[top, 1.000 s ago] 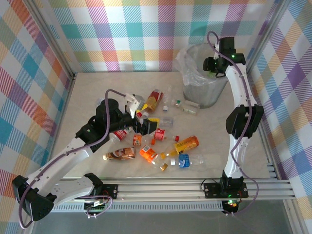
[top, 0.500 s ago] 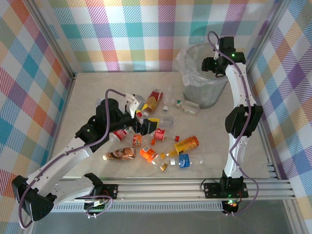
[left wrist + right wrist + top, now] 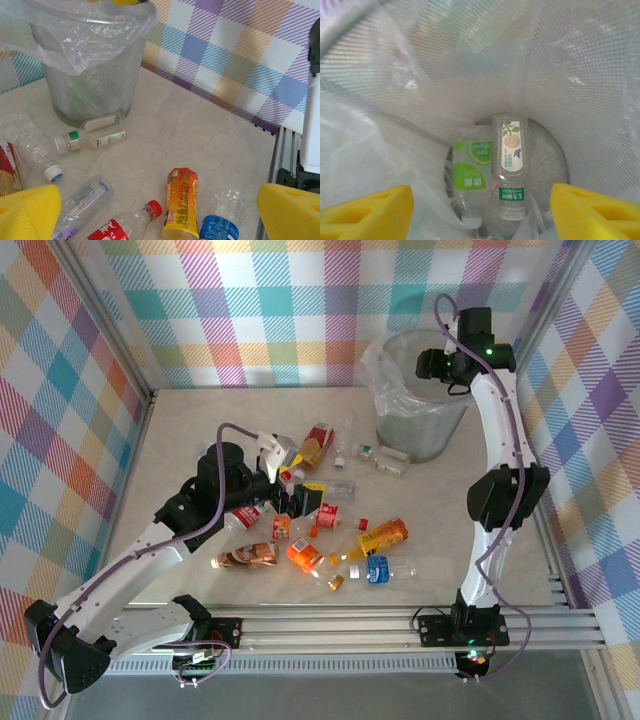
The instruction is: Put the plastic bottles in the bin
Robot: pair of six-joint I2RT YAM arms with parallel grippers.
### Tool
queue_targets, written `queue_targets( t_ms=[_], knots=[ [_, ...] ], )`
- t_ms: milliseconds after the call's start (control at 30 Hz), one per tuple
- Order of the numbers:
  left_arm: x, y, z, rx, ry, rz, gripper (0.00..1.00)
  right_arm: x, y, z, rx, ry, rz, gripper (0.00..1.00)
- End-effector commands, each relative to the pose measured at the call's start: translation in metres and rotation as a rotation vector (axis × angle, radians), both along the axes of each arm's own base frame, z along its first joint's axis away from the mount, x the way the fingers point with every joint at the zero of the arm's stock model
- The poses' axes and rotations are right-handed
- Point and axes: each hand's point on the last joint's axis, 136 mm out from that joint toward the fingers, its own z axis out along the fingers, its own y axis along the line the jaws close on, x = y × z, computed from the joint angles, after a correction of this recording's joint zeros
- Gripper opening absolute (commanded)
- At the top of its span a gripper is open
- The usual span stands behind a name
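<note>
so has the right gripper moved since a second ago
Yes. The right gripper has shifted slightly up the top view, toward the back wall, and is still over the mouth of the bin.

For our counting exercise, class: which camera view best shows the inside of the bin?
The right wrist view: it looks down into the bin, where two green-labelled bottles lie on the bottom. The top external view shows the rim and outer wall; the left wrist view shows the outer wall and bag.

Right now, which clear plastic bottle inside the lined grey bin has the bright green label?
The left clear plastic bottle; the right clear bottle wears a mostly beige label.
</note>
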Motion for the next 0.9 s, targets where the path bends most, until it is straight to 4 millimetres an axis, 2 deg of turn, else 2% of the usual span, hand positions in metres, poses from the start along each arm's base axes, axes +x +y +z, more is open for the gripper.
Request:
queue_targets(
  t_ms=[0, 200, 300, 433, 667, 867],
  knots=[
    [-0.001, 0.0, 0.02, -0.03, -0.03, -0.001, 1.0, -0.019, 0.015, 0.048, 0.022, -0.115, 0.065, 0.72],
    [-0.003, 0.002, 0.022, -0.02, -0.041, -0.004, 1.0, -0.057, 0.042, 0.066, -0.02, -0.167, 0.149, 0.72],
    [-0.011, 0.003, 0.023, -0.001, -0.049, -0.038, 1.0, -0.084, 0.058, 0.072, -0.049, -0.192, 0.19, 0.72],
    [-0.019, 0.003, 0.02, 0.048, -0.033, -0.079, 1.0, -0.13, 0.09, 0.065, -0.027, -0.192, 0.289, 0.72],
    [-0.034, 0.005, 0.026, 0.063, -0.058, -0.142, 1.0, -0.213, 0.132, 0.013, 0.034, -0.068, 0.469, 0.72],
    [-0.049, 0.001, 0.028, 0.073, -0.057, -0.235, 1.0, -0.276, 0.132, -0.034, 0.083, 0.087, 0.473, 0.7]
  ],
)
